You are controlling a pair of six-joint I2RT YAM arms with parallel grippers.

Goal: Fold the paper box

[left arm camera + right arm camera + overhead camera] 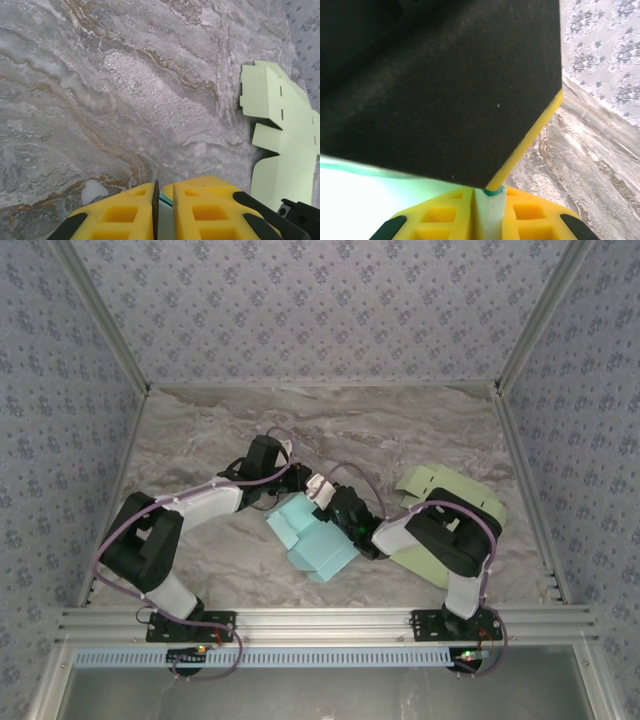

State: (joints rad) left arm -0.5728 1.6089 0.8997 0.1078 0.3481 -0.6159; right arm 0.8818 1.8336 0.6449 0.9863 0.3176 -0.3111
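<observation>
The paper box (312,536) is pale teal, partly folded, and sits at the table's centre between both arms. My left gripper (291,491) meets it at its far edge. In the left wrist view its yellow fingers (125,210) are nearly together, the left gripper (164,191) slightly open around a thin teal paper edge (168,201). My right gripper (326,504) comes in from the right. In the right wrist view the right gripper (488,196) is shut on a teal wall of the box (491,217). The left gripper's black finger pad (445,90) looms just above it.
A flat, unfolded pale green paper box (455,492) lies at the right, partly under the right arm, and is seen as the green box (282,145) in the left wrist view. Patterned walls (320,300) enclose the marble table (380,430). A metal rail (320,622) runs along the near edge.
</observation>
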